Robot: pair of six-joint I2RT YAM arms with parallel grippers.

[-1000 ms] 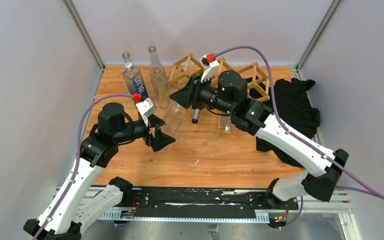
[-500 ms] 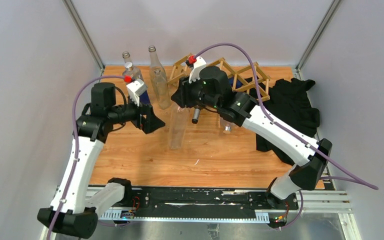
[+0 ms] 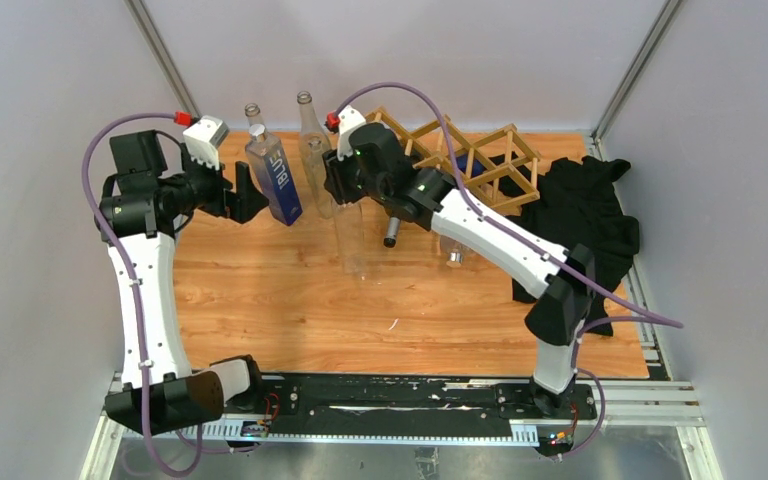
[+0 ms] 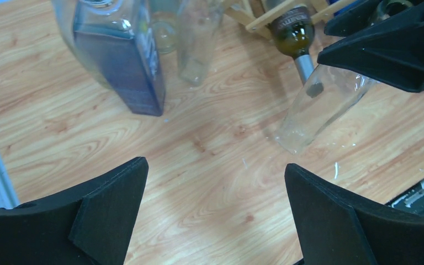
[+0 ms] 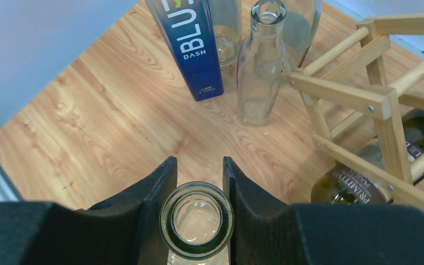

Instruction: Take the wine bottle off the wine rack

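The light wooden wine rack (image 3: pixel 475 160) stands at the back right of the table and shows in the right wrist view (image 5: pixel 364 94). A dark green wine bottle (image 5: pixel 348 185) lies in it, its grey-capped neck (image 3: pixel 392 233) sticking out toward the front. My right gripper (image 3: pixel 338 185) is shut on the neck of a clear glass bottle (image 3: pixel 352 245), which it holds nearly upright over the table left of the rack. Its mouth (image 5: pixel 197 220) sits between my fingers (image 5: pixel 154 187). My left gripper (image 3: pixel 250 190) is open and empty, beside the blue bottle (image 3: pixel 275 178).
A blue-labelled bottle (image 5: pixel 190 44) and two clear bottles (image 5: pixel 260 66) stand at the back left. A second bottle neck (image 3: pixel 452 255) pokes out of the rack. A black cloth (image 3: pixel 585 220) lies at the right edge. Grey walls enclose the table.
My right gripper lowered the clear bottle toward the table. My left gripper left the bottle's base and pulled back to the far left.
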